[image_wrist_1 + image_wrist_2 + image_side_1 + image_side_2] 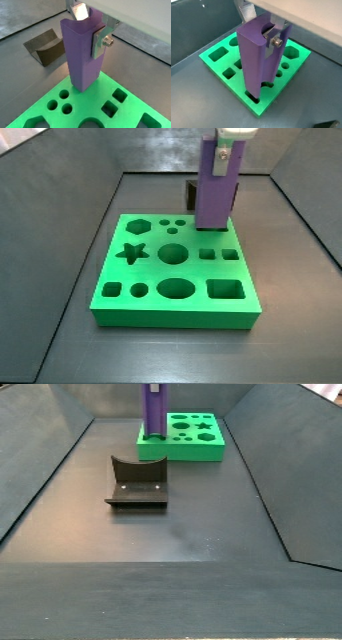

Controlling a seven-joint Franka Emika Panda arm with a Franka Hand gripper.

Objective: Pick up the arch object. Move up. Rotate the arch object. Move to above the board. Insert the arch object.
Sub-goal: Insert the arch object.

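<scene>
Though gripper (93,27) partly cropped, fingers (101,40) pinch upright arch object (83,55) just above board (123,112).

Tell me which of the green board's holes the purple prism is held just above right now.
The arch hole at the thick green slab's edge. The claw holds the long purple prism upright there; star, hexagon and circles stay open.

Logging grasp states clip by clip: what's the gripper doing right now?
Gripper: closed on the purple arch piece, held upright, its lower end at the green board.
</scene>
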